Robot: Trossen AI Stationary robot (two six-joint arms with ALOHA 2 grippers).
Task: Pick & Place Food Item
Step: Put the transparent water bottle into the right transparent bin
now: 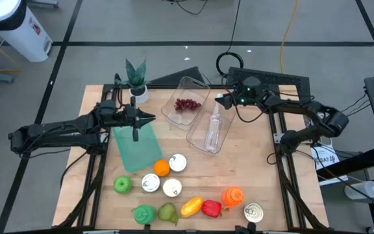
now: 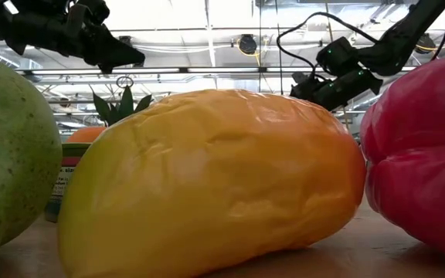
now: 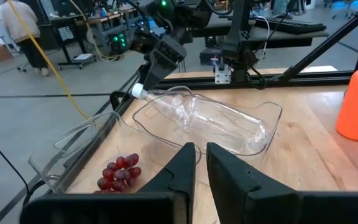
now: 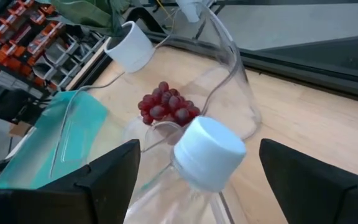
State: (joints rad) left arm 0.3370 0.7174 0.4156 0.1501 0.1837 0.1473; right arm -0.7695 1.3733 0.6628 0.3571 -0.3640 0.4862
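The table-height camera is almost blocked: a yellow mango-shaped fruit fills the middle of its picture, with a green fruit cut off at one side and a red pepper cut off at the other. Both arms show only as dark shapes above them.

From above, a wooden worktop carries two clear plastic tubs near its far edge. One clear tub holds a bunch of red grapes (the only real-looking food inside a container). The second tub, just beside it toward the right edge, holds a clear plastic bottle lying on its side, its white cap pointing to the far edge.

The right gripper hangs over the bottle's cap end, fingers spread wide either side of the cap and gripping nothing. The left gripper hovers above a green cloth left of the tubs; its fingers are nearly closed, a thin gap between them, nothing held.

A small potted plant stands at the far left corner. Along the near edge lie a green apple, an orange, three white-lidded tins, a green vegetable, a pear, the yellow fruit, the red pepper, an orange bottle and a tin can.

A person stands far off in the room, too small to make out.
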